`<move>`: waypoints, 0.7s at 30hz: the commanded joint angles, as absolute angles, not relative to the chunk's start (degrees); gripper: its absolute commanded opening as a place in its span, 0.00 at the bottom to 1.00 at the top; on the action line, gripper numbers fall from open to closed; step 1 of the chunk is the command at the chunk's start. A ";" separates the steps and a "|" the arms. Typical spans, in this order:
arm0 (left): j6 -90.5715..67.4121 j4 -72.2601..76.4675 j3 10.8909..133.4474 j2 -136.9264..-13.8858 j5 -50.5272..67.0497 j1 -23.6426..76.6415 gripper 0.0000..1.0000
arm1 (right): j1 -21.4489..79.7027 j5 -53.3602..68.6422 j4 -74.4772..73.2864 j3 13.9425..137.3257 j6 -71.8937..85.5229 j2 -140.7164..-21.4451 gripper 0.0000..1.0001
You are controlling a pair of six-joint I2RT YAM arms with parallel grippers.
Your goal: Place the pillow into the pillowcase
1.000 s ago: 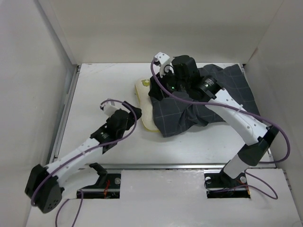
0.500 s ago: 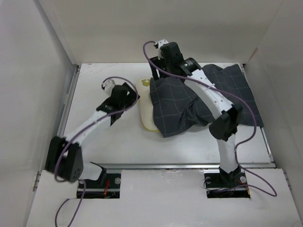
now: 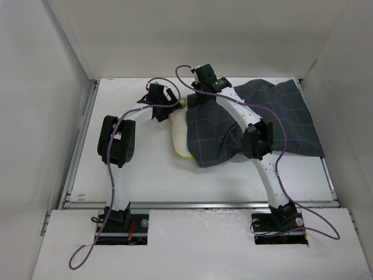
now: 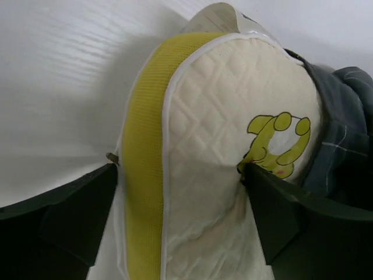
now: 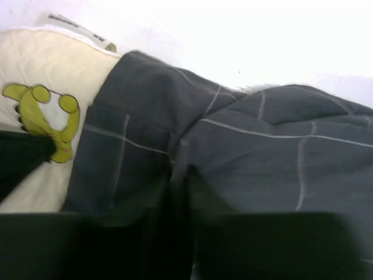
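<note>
The cream quilted pillow (image 3: 179,137) lies mid-table, its right part inside the dark grid-lined pillowcase (image 3: 274,111). My left gripper (image 3: 165,98) is at the pillow's far left corner. In the left wrist view both fingers (image 4: 76,216) press the pillow (image 4: 221,116) from either side, the yellow band and emblem (image 4: 274,140) between them; the left gripper (image 4: 178,172) is closing on it. My right gripper (image 3: 201,87) sits at the pillowcase's far left edge. In its wrist view the right gripper (image 5: 180,198) pinches a raised fold of the pillowcase (image 5: 262,151) beside the pillow (image 5: 46,64).
White enclosure walls (image 3: 64,70) stand on the left, back and right. A metal rail (image 3: 78,151) runs along the table's left side. The pillowcase's right half lies flat toward the right wall. The two grippers are close together at the back middle.
My left arm swung from the near left up to the pillow's far corner and its jaws narrowed onto it. My right gripper moved down to the far edge and closed on the fabric.
</note>
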State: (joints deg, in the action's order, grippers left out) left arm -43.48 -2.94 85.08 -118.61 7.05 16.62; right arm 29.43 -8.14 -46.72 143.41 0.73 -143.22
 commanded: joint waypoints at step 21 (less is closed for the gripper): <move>-36.65 34.52 69.88 -95.90 30.32 24.43 0.00 | 38.50 41.55 -36.91 151.26 1.75 -126.05 0.00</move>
